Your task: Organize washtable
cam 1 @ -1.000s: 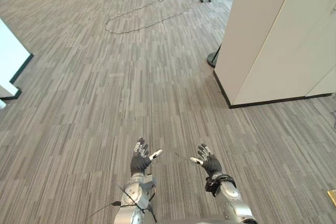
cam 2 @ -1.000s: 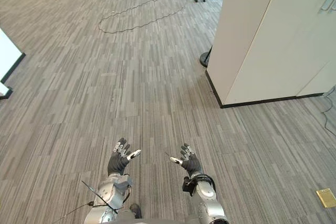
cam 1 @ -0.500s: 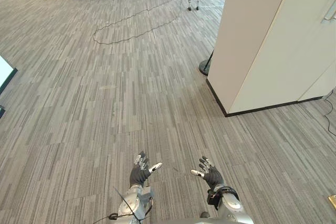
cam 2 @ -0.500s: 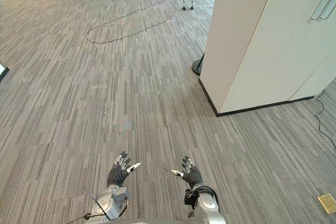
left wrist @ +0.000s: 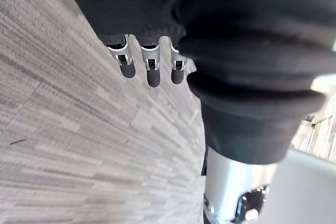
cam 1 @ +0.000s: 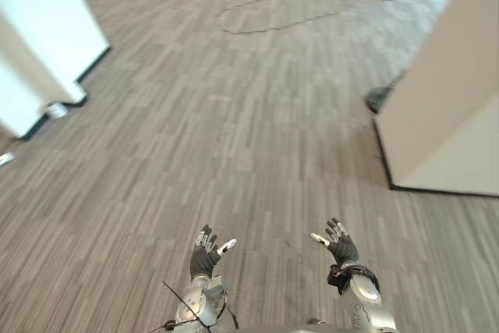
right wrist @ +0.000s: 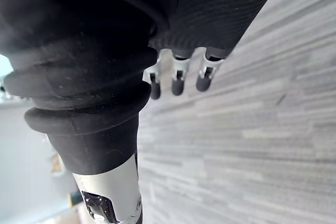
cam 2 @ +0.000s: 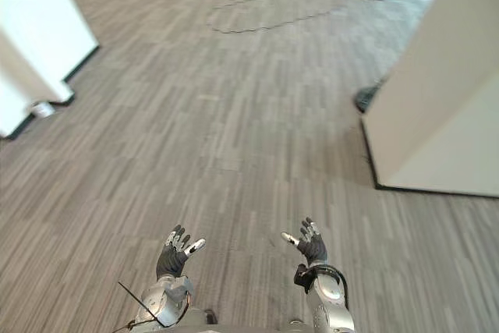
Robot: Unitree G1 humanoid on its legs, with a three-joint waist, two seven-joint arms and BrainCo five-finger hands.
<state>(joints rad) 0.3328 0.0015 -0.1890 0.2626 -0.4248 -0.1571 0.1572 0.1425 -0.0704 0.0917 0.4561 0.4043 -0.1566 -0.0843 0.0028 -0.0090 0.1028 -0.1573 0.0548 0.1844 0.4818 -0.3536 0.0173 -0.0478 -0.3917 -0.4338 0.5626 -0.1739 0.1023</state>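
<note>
My left hand and right hand are held out low in front of me above a grey striped carpet floor. Both are open, fingers spread, and hold nothing. In the left wrist view the left hand's fingertips point out over bare carpet. The right hand's fingertips in the right wrist view do the same. No washtable or items to sort are in sight.
A white cabinet on a black base stands at the far left. A beige cabinet stands at the right, with a dark round stand base by its far corner. Open carpet lies between them.
The camera has swung left: the white cabinet has come into view at the left and the beige cabinet has slid right. Both hands stay open and held out as before.
</note>
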